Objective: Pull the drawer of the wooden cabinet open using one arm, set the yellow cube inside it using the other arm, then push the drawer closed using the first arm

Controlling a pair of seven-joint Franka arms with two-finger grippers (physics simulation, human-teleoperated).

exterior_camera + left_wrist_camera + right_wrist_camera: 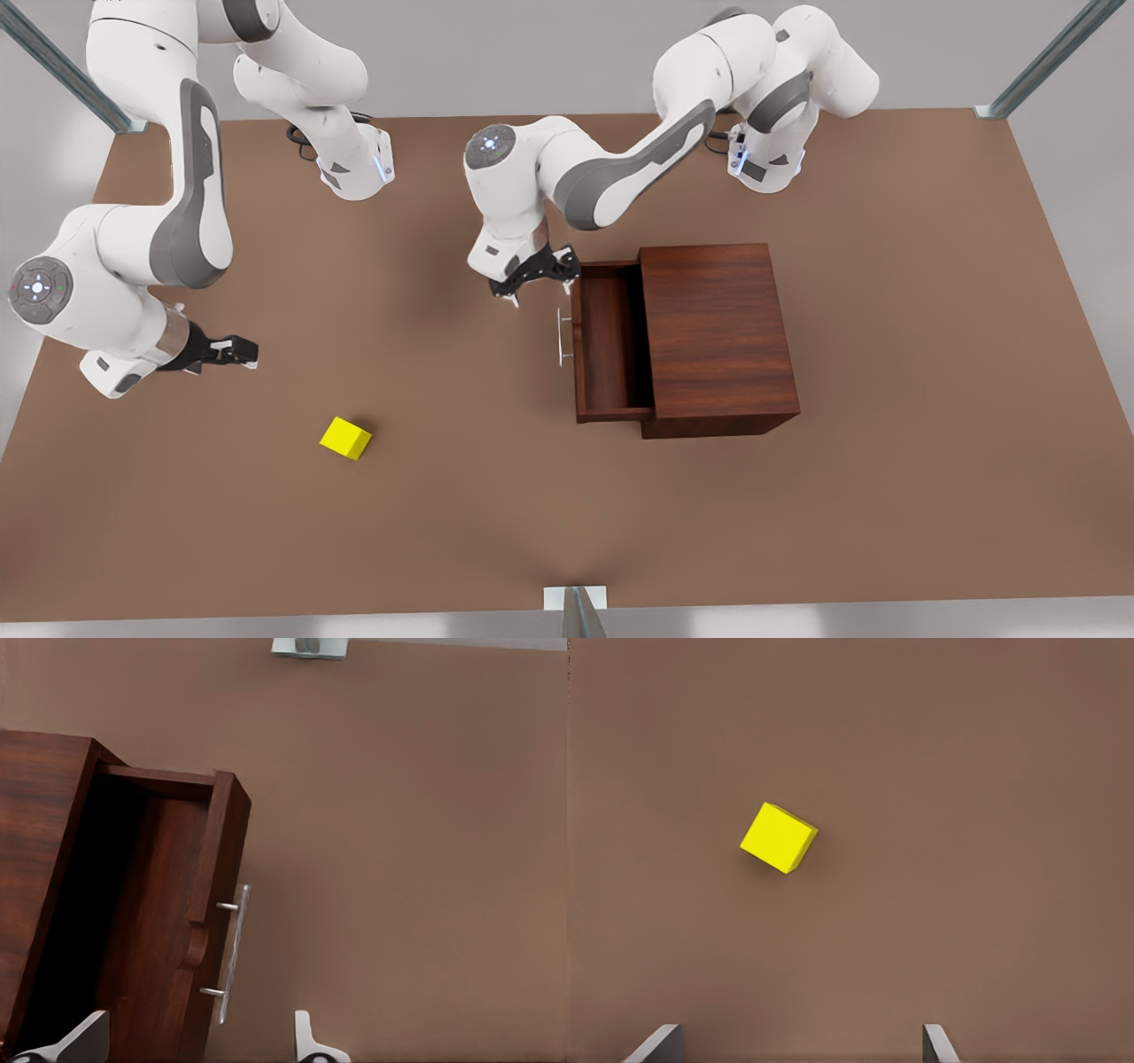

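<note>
Yellow cube [345, 438] near spread right claw [237, 353], spread left claw [536, 282] beside open drawer [607, 350]

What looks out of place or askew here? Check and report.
Nothing stands out. The drawer is pulled open, empty and square in the wooden cabinet. The yellow cube sits flat on the table. Left gripper by the drawer and right gripper near the cube, jaws open.

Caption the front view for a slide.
Drawer of the cabinet open; left gripper open beside it, right gripper open near the yellow cube.
</note>
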